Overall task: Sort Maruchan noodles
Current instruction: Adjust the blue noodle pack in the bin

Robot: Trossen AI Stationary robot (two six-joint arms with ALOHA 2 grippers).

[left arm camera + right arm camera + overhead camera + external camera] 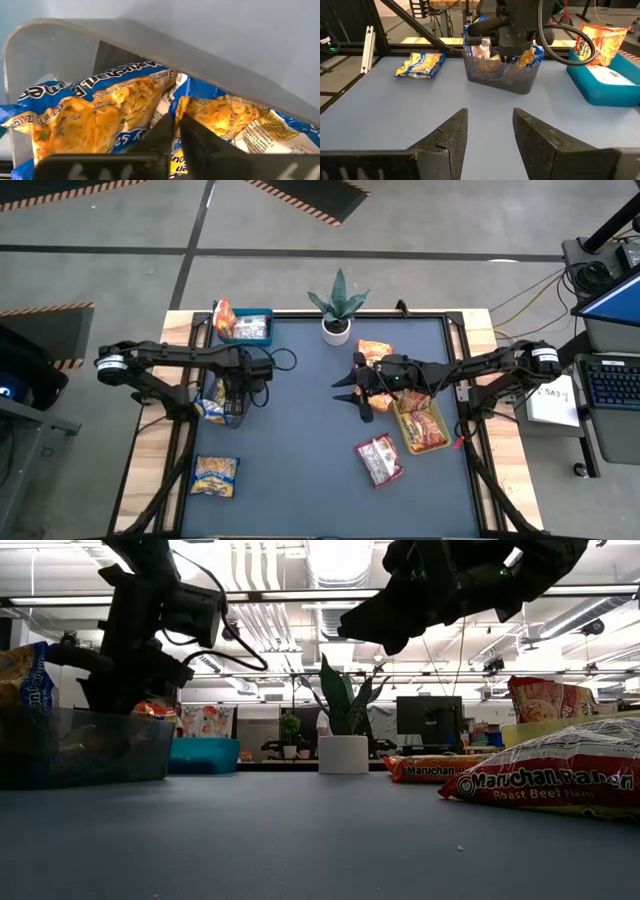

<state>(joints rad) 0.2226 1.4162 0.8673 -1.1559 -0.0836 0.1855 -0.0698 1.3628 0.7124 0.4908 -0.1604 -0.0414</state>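
Bench (pixel 300 480), blue top: noodle packets, bins.
Left hand (pixel 175 131) closed in clear bin (pixel 60 35) near left edge; right hand (pixel 490 132) part-open, empty, mid-bench.

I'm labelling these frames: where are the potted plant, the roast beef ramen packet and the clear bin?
potted plant (pixel 337 330), high view, white pot.
roast beef ramen packet (pixel 550 780), low view, printed front.
clear bin (pixel 500 80), right wrist view, front wall.
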